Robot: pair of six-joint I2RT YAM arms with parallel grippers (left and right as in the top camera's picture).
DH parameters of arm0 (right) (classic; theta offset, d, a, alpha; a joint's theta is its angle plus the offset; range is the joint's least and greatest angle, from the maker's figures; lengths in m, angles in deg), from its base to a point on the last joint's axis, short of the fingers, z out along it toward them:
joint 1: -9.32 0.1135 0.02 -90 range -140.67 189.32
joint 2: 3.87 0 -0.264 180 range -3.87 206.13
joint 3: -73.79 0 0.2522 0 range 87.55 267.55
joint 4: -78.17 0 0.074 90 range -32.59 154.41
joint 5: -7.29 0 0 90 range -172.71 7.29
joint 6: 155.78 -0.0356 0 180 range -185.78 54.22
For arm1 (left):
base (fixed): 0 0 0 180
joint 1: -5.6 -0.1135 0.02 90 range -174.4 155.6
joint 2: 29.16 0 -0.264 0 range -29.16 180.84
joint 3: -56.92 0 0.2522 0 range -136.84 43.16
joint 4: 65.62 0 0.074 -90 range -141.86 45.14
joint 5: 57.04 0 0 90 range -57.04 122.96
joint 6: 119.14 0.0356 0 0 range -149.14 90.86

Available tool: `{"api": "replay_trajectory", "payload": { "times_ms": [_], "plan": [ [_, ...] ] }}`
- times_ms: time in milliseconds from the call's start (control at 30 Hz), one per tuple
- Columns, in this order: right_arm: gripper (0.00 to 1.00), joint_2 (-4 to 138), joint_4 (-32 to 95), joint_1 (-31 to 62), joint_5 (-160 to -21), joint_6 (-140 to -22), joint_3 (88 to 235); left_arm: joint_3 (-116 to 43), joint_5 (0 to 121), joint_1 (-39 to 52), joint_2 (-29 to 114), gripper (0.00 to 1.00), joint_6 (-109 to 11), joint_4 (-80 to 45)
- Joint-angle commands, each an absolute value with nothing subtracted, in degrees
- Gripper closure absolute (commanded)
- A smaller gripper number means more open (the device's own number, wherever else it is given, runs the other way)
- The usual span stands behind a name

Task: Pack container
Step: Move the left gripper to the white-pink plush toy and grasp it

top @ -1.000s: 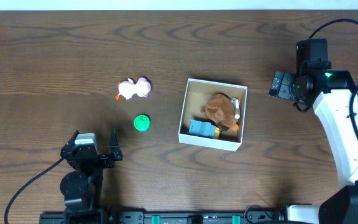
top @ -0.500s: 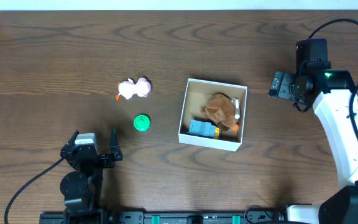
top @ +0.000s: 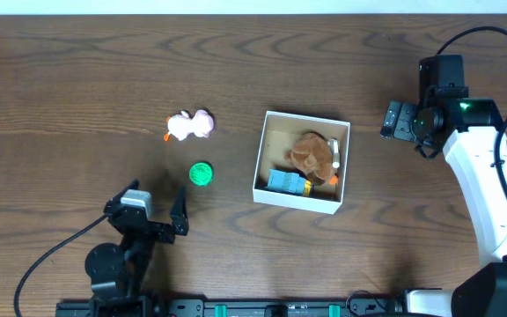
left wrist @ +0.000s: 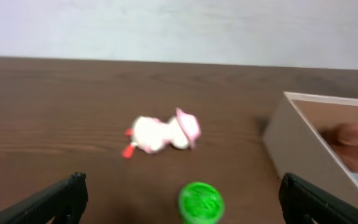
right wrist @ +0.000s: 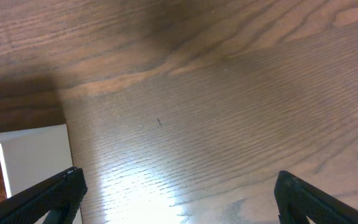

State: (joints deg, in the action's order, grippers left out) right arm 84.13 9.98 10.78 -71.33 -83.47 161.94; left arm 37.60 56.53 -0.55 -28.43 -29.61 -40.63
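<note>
Gaping wide, the left pincer (top: 155,195) is pointed toward a green disc (top: 201,174) and pink toy (top: 190,126); the right pincer (right wrist: 179,183), likewise parted, is held beside the container (top: 296,199).

The square shallow cardboard box (top: 294,200) has thin white walls and a brown inner floor. It stands flat, with its top open, on the dark wooden worktop (top: 77,70), a little right of the middle and turned slightly against the worktop's edges. Inside it a brown plush toy (top: 312,151) lies in the far right part. A small blue block (top: 282,181) lies close to the near wall, just beside the toy, and the far left part of the floor is bare.
</note>
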Motion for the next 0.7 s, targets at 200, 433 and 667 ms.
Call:
{"api": "replay_trajectory", "payload": {
  "times_ms": [200,433,667],
  "plan": [
    [0.01,83.8,9.9,10.5,-70.9,-82.9,162.7,13.7,58.9,-0.4,-9.9,0.02,-31.8,-30.7],
    [0.01,83.8,9.9,10.5,-70.9,-82.9,162.7,-13.0,58.8,0.6,21.0,0.02,-30.3,-9.9],
    [0.01,83.8,9.9,10.5,-70.9,-82.9,162.7,-30.0,60.1,5.1,46.4,0.02,-36.9,-1.0]
  ]
}}
